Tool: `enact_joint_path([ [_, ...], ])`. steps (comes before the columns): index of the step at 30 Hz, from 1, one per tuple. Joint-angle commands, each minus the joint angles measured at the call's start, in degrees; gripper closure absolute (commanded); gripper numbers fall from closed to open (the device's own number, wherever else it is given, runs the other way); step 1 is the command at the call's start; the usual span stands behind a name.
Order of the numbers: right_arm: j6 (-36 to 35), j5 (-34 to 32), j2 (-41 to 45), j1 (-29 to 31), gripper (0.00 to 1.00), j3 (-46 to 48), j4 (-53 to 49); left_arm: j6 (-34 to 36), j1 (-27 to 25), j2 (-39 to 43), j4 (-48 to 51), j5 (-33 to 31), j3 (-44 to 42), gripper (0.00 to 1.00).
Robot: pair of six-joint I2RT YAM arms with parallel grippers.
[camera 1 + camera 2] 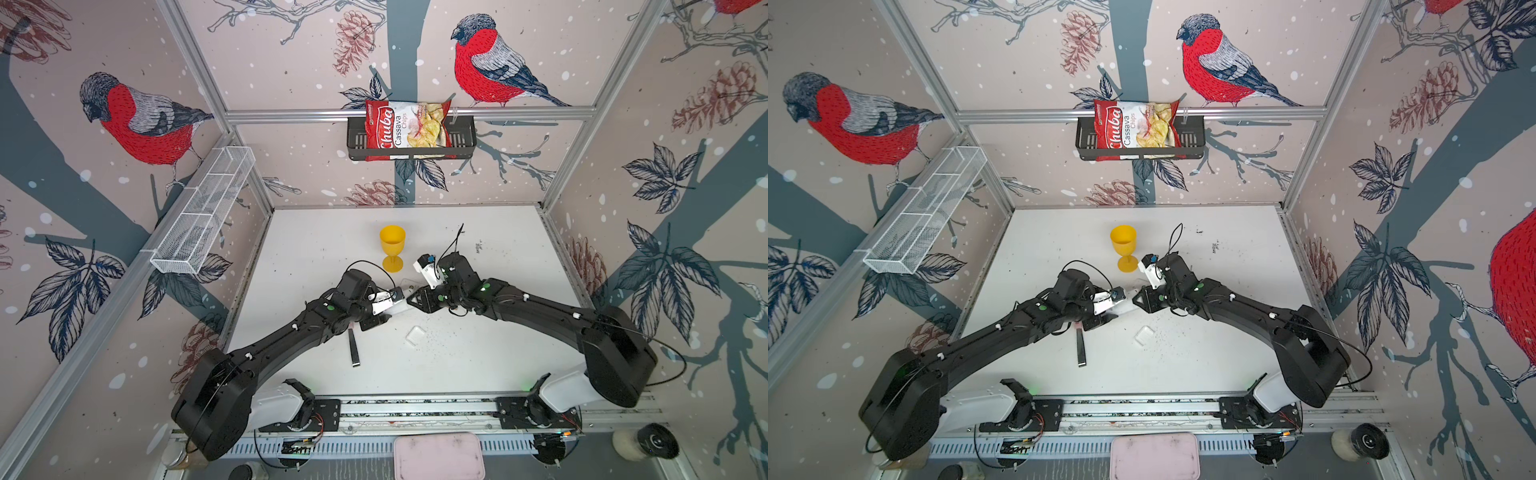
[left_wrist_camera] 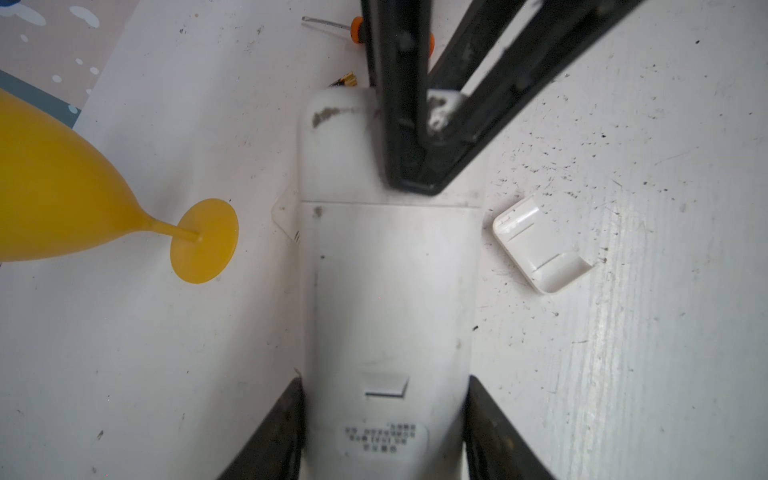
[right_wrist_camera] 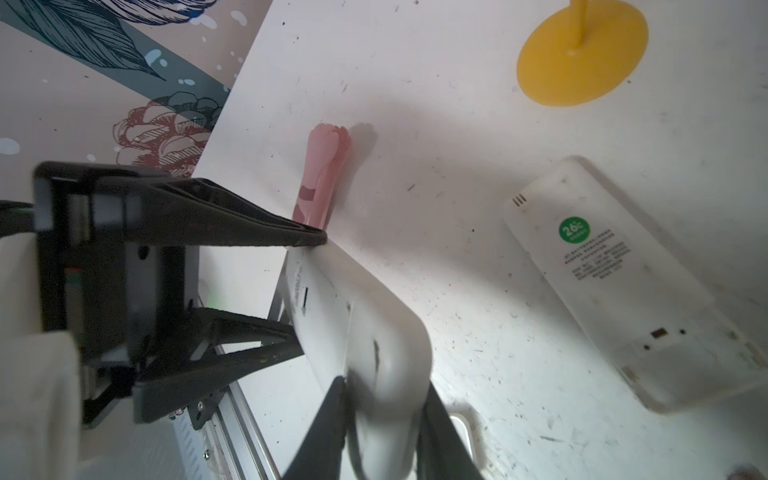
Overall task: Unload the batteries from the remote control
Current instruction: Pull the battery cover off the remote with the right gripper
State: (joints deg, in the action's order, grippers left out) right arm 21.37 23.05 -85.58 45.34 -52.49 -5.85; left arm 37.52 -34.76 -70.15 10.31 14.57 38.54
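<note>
I have both claws on the white remote, near the middle of the tabletop. The left claw grips it across its width, one finger on each long side, near the end with the printed label.

The right claw comes in from the opposite end. In its own wrist view its two fingers stand either side of the remote's rounded end, and they look closed on it. In the left wrist view those fingers come down on the remote's back, on the section past the seam. I cannot tell whether a battery sits between the tips, and the inside of the compartment is hidden from me. The remote is held clear of the tabletop.

One battery, black with a gold end, lies on the tabletop just past the right claw's fingers, off the remote's rounded end. Only its tip shows. A little farther beyond that claw lies a screwdriver with an orange collar, partly hidden behind the fingers.

A loose white battery cover lies on the tabletop just beside the remote, between the two claws and on the side nearer the arm bases. A yellow goblet stands upright on the far side of both claws. A flat translucent case with a round green sticker lies near the right claw, between it and the goblet's foot.
</note>
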Motion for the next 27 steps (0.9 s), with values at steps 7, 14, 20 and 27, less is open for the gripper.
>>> enact_joint_path([
  [7, -1.85, -7.19, -0.18, 0.06, 0.65, -0.84, -3.04, -0.77, -0.04, 1.44, -5.18, 3.45, -0.16, 0.63],
  [14, -1.8, -9.18, 0.18, 0.09, 0.56, -1.21, -3.48, -0.94, -0.04, 1.28, -5.38, 3.45, -0.4, 0.63],
  [20, -1.88, -11.92, 1.37, 0.01, 0.7, -1.12, -3.82, -1.0, -0.04, 1.14, -5.2, 3.19, -0.49, 0.63],
  [27, -2.06, -12.83, 2.42, -0.6, 0.78, -0.95, -3.95, -1.01, -0.04, 0.06, -5.03, 2.82, -0.4, 0.63],
])
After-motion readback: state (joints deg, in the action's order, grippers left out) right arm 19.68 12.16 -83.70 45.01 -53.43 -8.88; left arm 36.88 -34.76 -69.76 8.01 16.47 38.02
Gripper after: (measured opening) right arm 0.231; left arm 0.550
